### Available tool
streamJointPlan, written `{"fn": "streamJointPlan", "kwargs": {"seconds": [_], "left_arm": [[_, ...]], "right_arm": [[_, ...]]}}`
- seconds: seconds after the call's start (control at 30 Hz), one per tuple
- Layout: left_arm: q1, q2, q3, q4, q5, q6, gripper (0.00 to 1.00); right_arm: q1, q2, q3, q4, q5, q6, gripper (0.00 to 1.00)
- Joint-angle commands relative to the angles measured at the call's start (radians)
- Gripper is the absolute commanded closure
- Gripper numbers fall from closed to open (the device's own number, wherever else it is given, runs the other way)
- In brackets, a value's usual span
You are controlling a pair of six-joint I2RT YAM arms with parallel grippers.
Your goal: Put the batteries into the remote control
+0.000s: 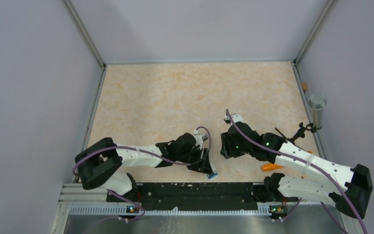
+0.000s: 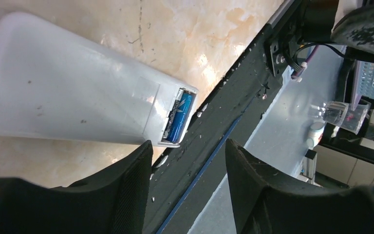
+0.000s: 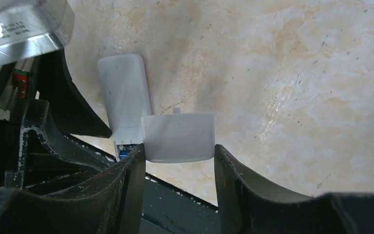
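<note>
Blue battery (image 2: pixel 181 119) in remote control (image 2: pixel 68 92), left gripper (image 2: pixel 189 144) released, right gripper (image 3: pixel 178 148) grasping white cover (image 3: pixel 177 130), hidden overhead

Left gripper (image 1: pixel 204 165): you'll find it at 6 o'clock on the table (image 1: pixel 175 97).
Remote (image 1: pixel 213 174): you see only a white-and-blue end, at that gripper's 5 o'clock, beside the black rail (image 1: pixel 195 190).
Right gripper (image 1: pixel 225 148): close by, at the left one's 2 o'clock.
Orange thing (image 1: pixel 271 166): at the table's 5 o'clock.
Metal cylinder (image 1: pixel 317 109): upright at the 3 o'clock edge.

Remote ctrl (image 2: pixel 68 87) tight vs. base rail (image 2: pixel 224 112), L hand (image 2: pixel 189 148) alongside; room far side
</note>
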Motion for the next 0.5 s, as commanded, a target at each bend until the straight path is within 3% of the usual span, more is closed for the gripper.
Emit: {"fn": "streamJointPlan", "kwargs": {"seconds": [0.0, 0.47], "left_arm": [[-0.004, -0.071, 0.018, -0.053, -0.049, 0.05, 0.42], [0.018, -0.39, -0.068, -0.298, -0.238, 0.079, 0.37]], "right_arm": [[0.035, -0.015, -0.003, -0.038, 0.036, 0.045, 0.83], [0.24, 0.082, -0.048, 0.028, 0.052, 0.047, 0.84]]}}
